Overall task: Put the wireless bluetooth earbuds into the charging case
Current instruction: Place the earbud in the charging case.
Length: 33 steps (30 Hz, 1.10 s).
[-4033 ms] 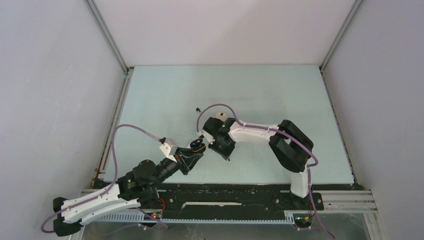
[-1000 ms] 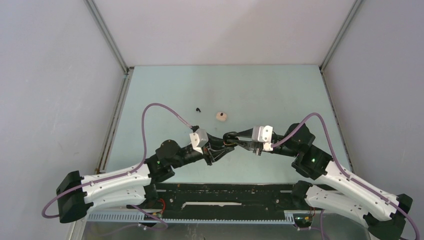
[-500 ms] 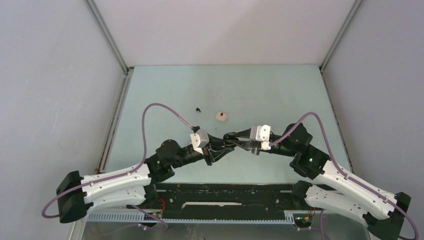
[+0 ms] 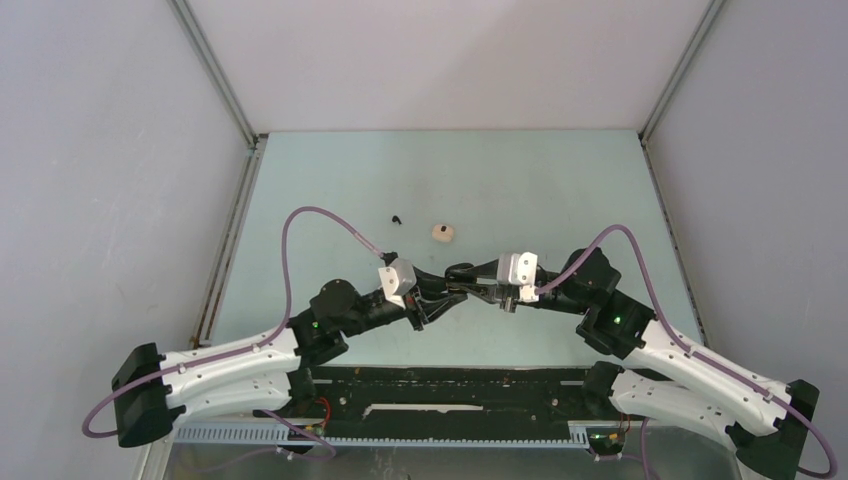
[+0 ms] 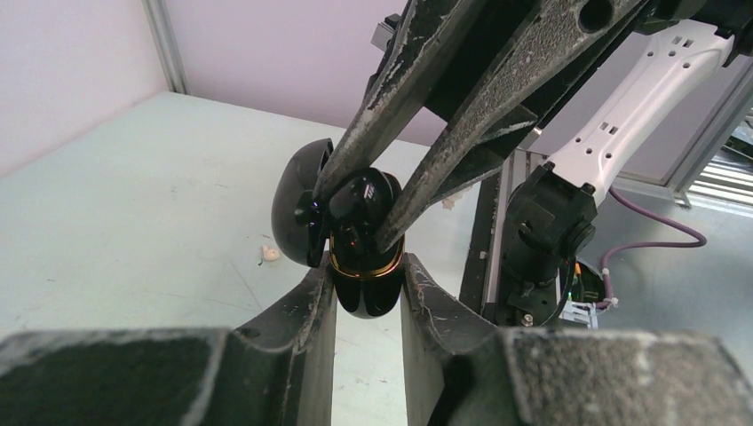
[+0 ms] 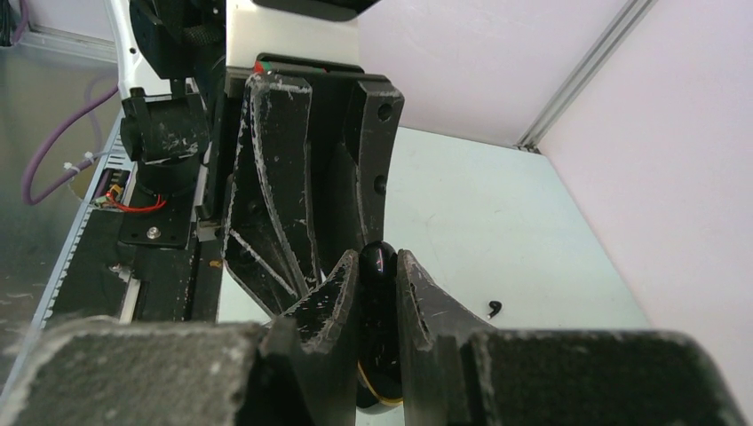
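evidently the left tool (image 5: 366,273) is clamped tight on the open charging case (image 5: 364,302), holding it steady as a target; the right tool (image 6: 377,266), nearly closed, pinches a black earbud (image 5: 362,200) right at the case's socket, apparently to seat it

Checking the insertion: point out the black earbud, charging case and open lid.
black earbud (image 5: 362,209), left wrist view, glossy body
charging case (image 5: 366,297), left wrist view, shell below the gold ring
open lid (image 5: 293,206), left wrist view, outer dome

Saw a pale green table (image 4: 550,190) boxed by white walls (image 4: 100,150), metal rails (image 4: 212,70) in corners, black strip (image 4: 500,385) nearest.
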Each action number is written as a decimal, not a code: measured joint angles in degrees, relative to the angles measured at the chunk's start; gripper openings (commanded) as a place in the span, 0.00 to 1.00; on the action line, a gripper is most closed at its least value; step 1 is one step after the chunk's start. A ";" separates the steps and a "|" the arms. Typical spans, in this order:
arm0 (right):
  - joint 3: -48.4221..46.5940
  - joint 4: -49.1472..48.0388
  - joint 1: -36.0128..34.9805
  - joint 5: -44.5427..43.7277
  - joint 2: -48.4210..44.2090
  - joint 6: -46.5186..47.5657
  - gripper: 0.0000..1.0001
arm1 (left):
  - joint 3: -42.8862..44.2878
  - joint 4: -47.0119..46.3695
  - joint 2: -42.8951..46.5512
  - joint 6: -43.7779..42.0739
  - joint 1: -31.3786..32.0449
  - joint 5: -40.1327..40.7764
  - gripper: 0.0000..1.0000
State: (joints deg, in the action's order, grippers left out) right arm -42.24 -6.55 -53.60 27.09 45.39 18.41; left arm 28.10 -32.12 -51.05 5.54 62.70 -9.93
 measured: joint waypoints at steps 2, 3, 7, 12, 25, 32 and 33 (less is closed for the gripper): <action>0.17 -0.20 -0.07 0.00 0.00 0.02 0.00 | -0.02 0.07 0.48 0.02 0.00 0.37 0.00; 0.20 -0.42 -0.13 -0.09 0.00 0.02 0.00 | -0.02 0.09 0.61 0.02 0.00 0.55 0.00; 0.22 -1.16 -0.28 -0.15 0.00 0.02 0.00 | -0.02 0.07 1.16 0.04 0.00 0.76 0.00; 0.55 -1.97 -0.39 -0.17 -0.02 0.13 0.00 | -0.02 0.09 1.40 0.02 0.00 0.83 0.00; 1.25 -2.62 -0.59 -0.44 -0.07 0.46 0.12 | -0.22 0.20 1.42 0.04 0.00 0.92 0.00; 1.27 -2.64 -0.61 -0.50 -0.07 0.52 0.23 | -0.24 0.20 1.42 0.02 0.00 0.96 0.00; 1.27 -2.64 -0.61 -0.52 -0.07 0.55 0.24 | -0.24 0.20 1.42 0.02 0.00 0.96 0.00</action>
State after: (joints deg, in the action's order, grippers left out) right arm -40.97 -9.19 -54.22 26.57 45.32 18.96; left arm 27.86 -31.92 -49.63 5.56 62.70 -8.97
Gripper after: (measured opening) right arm 0.214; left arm 0.292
